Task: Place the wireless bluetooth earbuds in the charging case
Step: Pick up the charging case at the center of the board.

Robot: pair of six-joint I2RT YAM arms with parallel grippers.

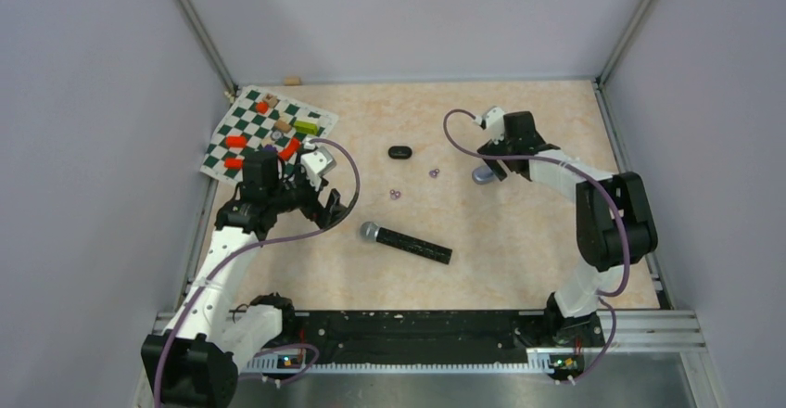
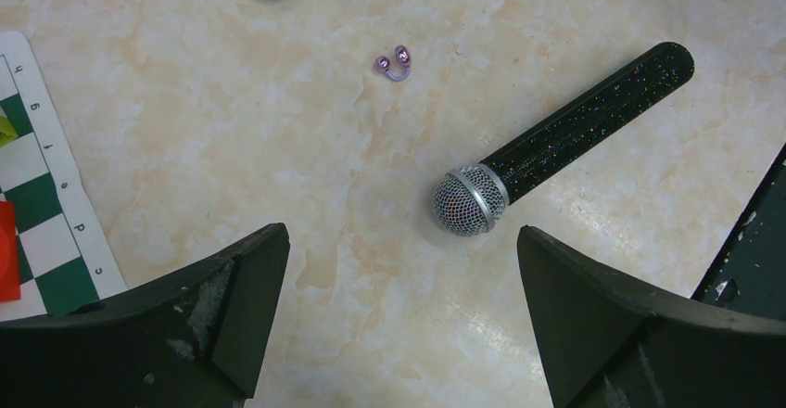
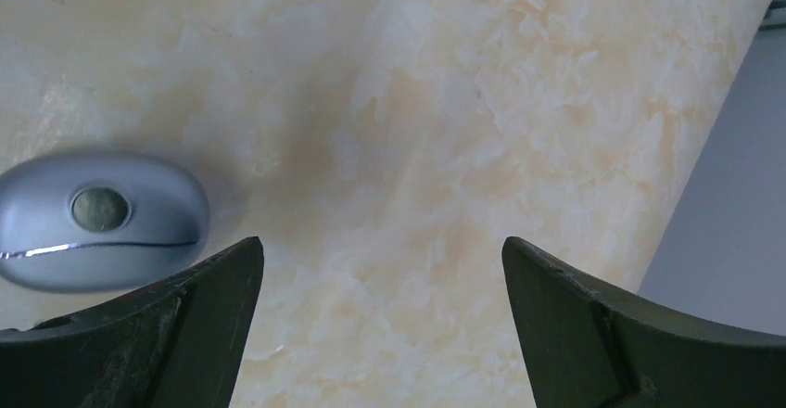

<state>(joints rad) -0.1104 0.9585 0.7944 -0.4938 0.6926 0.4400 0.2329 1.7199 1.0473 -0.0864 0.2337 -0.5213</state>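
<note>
step: looked like the right pincer's reach for the grey case, the purple earbuds (image 2: 394, 63) still lying loose on the worktop (image 2: 232, 148) just past the microphone (image 2: 556, 139) head
tip: I'd have come straight down over the case, jaws kept wide
left pincer (image 2: 400, 241): spread wide, empty, hovering left of the microphone head, arm bent forward
right pincer (image 3: 381, 241): spread too, empty, well beyond the microphone, grey case (image 3: 102, 218) beside one finger
</note>
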